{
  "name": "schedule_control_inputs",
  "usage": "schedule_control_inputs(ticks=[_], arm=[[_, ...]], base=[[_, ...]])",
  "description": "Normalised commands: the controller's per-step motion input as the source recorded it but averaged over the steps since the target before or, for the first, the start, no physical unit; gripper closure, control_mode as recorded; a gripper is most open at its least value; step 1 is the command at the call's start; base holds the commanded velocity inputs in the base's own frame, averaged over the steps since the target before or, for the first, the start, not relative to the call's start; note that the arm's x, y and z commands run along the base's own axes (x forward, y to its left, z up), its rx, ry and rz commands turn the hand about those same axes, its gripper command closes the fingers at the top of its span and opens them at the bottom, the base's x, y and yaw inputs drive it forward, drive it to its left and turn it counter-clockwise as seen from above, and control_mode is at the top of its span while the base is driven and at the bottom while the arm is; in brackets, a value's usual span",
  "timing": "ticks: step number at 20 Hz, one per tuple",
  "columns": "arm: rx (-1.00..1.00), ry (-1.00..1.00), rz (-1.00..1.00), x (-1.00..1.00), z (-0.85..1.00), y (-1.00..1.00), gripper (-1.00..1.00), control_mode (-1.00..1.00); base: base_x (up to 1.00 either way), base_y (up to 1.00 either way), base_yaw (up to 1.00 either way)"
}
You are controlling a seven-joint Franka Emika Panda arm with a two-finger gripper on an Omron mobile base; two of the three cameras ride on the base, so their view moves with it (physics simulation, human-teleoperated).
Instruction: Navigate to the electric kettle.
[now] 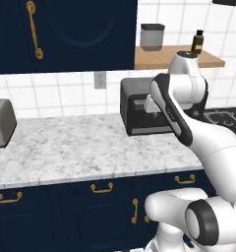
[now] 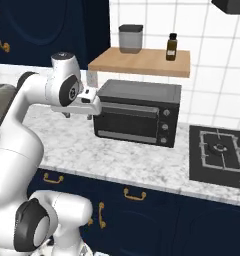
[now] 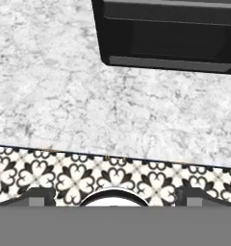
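Kitchen, mid-search: I stand at the marble counter with my arm folded in front of the toaster oven. My pincer points down at the counter's front edge, just short of the oven door. Its two tips sit far apart at the bottom of the hand view, so it is wide and holds nothing. Patterned floor tiles show below the edge.

I cannot tell from here where the electric kettle stands. On the wooden shelf above the oven are a pale grey canister with a dark lid and a small brown bottle, and neither is my target. A silver toaster sits well to the left of the oven and a black hob lies to its right.

The step in hand, as I judge it, is driving, not grasping. To do it well I should keep the arm tucked close, so that the elbow and hand clear the oven and the counter edge while the base moves. I should travel along the counter, scanning the stretches beyond the toaster and beyond the hob for a dark grey, dome-topped cylinder. I should stop only when it sits squarely ahead in both base views.
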Motion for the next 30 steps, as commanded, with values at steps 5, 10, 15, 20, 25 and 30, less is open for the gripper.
schedule_control_inputs(ticks=[5, 10, 15, 20, 25, 30], arm=[[0.00, 0.00, 0.00, 0.00, 0.00, 0.00, -1.00, 1.00], [0.00, 0.00, 0.00, 0.00, 0.00, 0.00, -1.00, 1.00], [0.00, 0.00, 0.00, 0.00, 0.00, 0.00, -1.00, 1.00], [0.00, 0.00, 0.00, 0.00, 0.00, 0.00, -1.00, 1.00], [0.00, 0.00, 0.00, 0.00, 0.00, 0.00, -1.00, 1.00], [0.00, 0.00, 0.00, 0.00, 0.00, 0.00, -1.00, 1.00]], base=[[-0.25, -0.03, 0.57], [-0.04, -0.02, 0.75], [-0.09, -0.07, 0.74], [-0.04, -0.02, 0.68], [0.01, -0.03, 0.69], [0.02, -0.01, 0.67]])
